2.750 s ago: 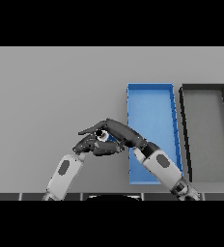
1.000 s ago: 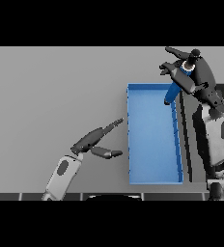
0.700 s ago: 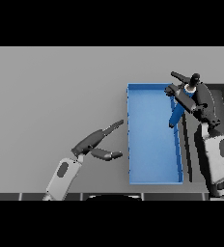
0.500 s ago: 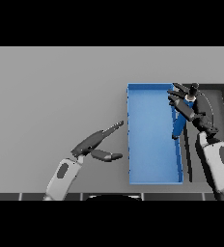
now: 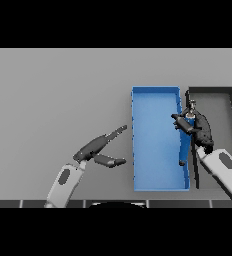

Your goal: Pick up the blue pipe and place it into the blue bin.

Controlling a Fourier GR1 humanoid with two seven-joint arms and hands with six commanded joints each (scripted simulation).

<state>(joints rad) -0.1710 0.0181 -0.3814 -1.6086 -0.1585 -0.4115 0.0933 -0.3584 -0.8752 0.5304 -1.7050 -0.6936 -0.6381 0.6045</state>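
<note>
The blue pipe [image 5: 185, 142] hangs nearly upright at the right of the frame, lower end inside the blue bin [image 5: 155, 145] against its right wall. The right hand [image 5: 194, 125] grips its top; the left hand [image 5: 99, 149] rests open, centre-left.

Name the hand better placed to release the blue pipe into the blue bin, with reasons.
Right. The right hand already grips the blue pipe over the blue bin; the left hand sits open on the table, outside it.
</note>
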